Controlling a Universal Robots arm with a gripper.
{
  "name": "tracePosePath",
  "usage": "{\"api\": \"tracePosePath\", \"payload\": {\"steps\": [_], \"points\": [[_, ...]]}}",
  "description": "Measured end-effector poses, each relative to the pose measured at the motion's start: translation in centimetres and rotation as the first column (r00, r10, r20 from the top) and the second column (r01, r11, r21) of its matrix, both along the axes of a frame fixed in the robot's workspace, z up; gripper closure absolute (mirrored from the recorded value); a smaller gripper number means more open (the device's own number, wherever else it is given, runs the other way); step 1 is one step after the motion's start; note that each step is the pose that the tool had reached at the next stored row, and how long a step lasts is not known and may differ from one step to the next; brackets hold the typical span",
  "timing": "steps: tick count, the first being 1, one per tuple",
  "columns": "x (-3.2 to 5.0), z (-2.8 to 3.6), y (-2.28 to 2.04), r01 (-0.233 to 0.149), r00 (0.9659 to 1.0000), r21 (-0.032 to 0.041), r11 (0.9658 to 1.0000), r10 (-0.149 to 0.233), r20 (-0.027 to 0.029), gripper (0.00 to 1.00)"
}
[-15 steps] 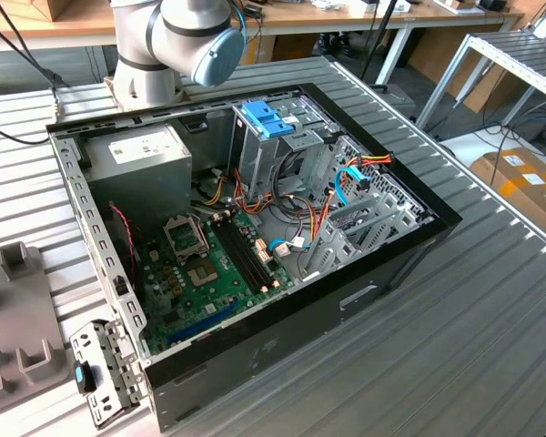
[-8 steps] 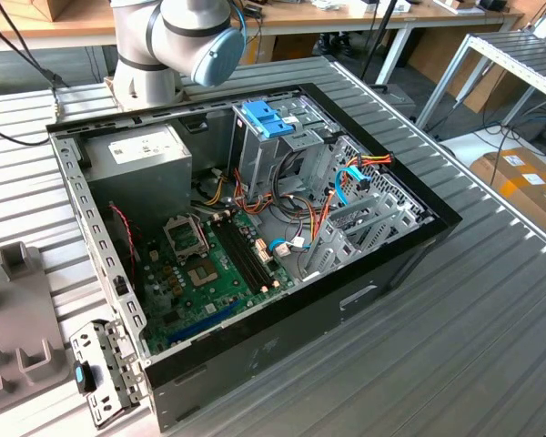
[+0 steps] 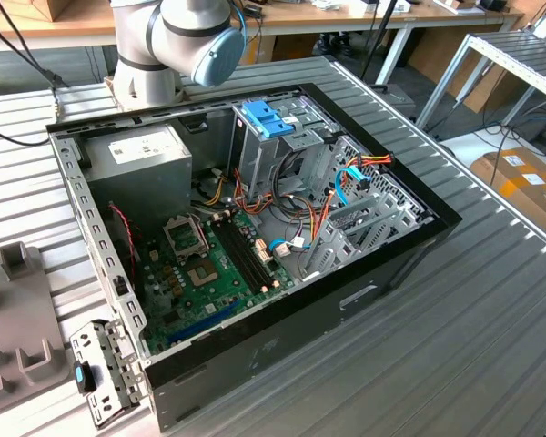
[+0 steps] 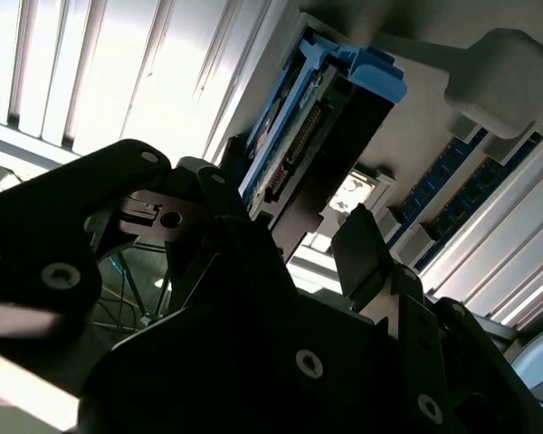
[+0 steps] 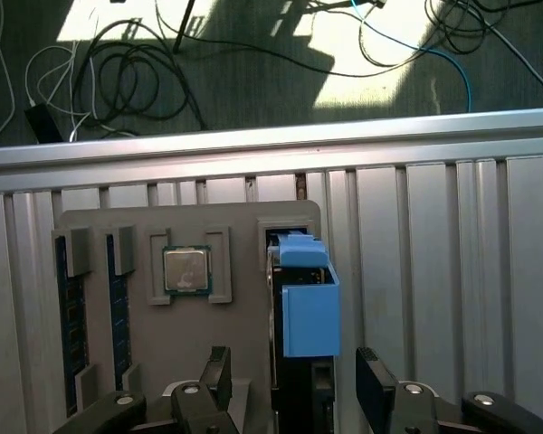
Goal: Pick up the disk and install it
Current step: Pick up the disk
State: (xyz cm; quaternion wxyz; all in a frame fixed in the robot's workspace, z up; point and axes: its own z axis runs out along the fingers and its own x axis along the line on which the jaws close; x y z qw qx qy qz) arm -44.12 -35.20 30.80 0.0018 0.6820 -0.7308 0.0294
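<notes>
Black two-finger gripper (image 5: 294,363) hanging partly open, gripping nothing. Fingers (image 5: 219,366) straddling flat, dark-bodied rectangular disk (image 5: 306,312), gap showing on each side. Disk standing on edge in slot of grey plastic holder tray (image 5: 100,224). Blue plastic rail lying along edge nearest gripper. Connector pins (image 4: 299,149) showing in second wrist view. Square silver processor chip (image 5: 186,269) sitting in tray just beyond one finger.

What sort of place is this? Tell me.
Likely a robotics lab's computer-assembly bench: open black metal computer case on a ribbed aluminium table, grey parts tray holding a square silver processor chip.
</notes>
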Motion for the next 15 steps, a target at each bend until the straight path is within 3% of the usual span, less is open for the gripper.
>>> {"api": "tracePosePath", "payload": {"steps": [13, 14, 15], "points": [[0.0, -0.07, 0.0, 0.0, 1.0, -0.0002, 1.0, 0.0, -0.0004, 0.36], [0.0, -0.07, 0.0, 0.0, 1.0, -0.0002, 1.0, 0.0, -0.0003, 0.54], [0.0, -0.07, 0.0, 0.0, 1.0, -0.0002, 1.0, 0.0, -0.0004, 0.54]]}}
